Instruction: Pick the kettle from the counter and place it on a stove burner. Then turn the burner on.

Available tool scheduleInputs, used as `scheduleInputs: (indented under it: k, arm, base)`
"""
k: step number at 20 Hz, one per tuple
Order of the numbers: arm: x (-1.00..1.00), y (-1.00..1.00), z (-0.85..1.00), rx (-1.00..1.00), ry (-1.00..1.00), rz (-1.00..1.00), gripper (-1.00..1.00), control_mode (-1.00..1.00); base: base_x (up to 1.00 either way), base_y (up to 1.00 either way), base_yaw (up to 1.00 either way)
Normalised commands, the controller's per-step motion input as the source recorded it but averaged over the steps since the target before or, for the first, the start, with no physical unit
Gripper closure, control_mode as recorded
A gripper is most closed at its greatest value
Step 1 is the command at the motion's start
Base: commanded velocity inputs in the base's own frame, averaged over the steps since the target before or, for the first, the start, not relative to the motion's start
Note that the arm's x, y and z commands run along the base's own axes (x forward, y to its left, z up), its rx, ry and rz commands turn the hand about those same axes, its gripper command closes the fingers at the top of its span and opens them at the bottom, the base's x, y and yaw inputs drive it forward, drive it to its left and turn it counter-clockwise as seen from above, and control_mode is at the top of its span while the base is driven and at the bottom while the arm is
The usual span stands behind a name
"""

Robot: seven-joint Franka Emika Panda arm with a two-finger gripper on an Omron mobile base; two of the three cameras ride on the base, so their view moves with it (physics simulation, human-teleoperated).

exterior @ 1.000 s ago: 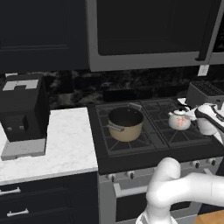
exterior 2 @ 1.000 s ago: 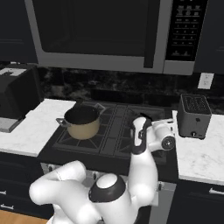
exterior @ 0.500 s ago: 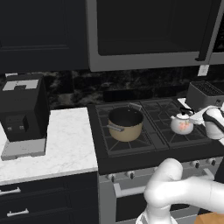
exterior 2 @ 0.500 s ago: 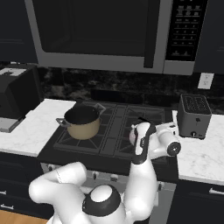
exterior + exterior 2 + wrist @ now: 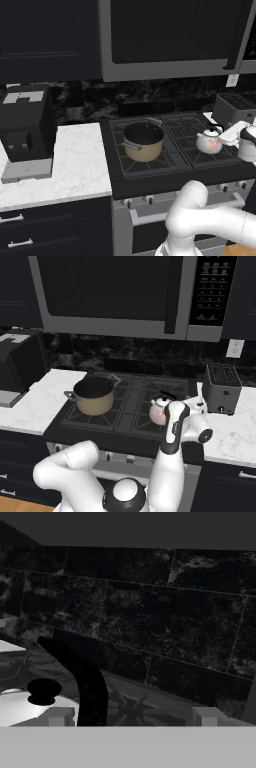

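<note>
The small white kettle (image 5: 208, 142) (image 5: 158, 411) stands upright on the front right stove burner (image 5: 198, 156) (image 5: 141, 422) of the black cooktop. My gripper (image 5: 222, 133) (image 5: 176, 403) hovers at the kettle's right side, level with its top, jaws open. In the hand view the kettle's black arched handle (image 5: 91, 684) rises between my fingertips (image 5: 59, 716), close to the left one and untouched by either. The white body and black lid knob (image 5: 43, 691) sit low on the left. The white marble counter (image 5: 75, 160) (image 5: 235, 428) flanks the stove.
A tan pot (image 5: 143, 141) (image 5: 94, 396) fills the front left burner. The grey toaster (image 5: 233, 107) (image 5: 221, 388) stands on the right counter, just behind my hand. A black coffee machine (image 5: 26, 126) is on the left counter. Knobs (image 5: 220, 188) line the stove front; the microwave hangs above.
The kettle has sunk a little onto the burner and now rests there. My hand has drawn back to the right, uncovering the kettle in the right base view.
</note>
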Motion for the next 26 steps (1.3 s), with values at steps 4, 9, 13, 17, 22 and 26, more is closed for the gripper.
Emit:
scheduleInputs:
  k: [4,9,13,17,22,26]
  arm:
    - [0.19,0.11,-0.54,-0.01,-0.25,0.08,-1.0,-1.0]
    - [0.14,0.26,-0.52,-0.02,-0.25,0.06,-1.0,-1.0]
    - [-0.02,0.29,-0.4,-0.05,-0.2,0.04,-1.0,-1.0]
    - [-0.32,0.24,-0.09,-0.06,-0.07,0.02,-1.0,-1.0]
    - [-0.35,0.16,0.0,-0.04,0.0,0.02,-1.0,-1.0]
    - [-0.21,0.27,-0.06,-0.07,0.0,0.02,-1.0,-1.0]
  base:
    - [0.0,0.0,0.0]
    - [0.0,0.0,0.0]
    - [0.0,0.0,0.0]
    - [0.0,0.0,0.0]
    - [0.0,0.0,0.0]
    - [0.0,0.0,0.0]
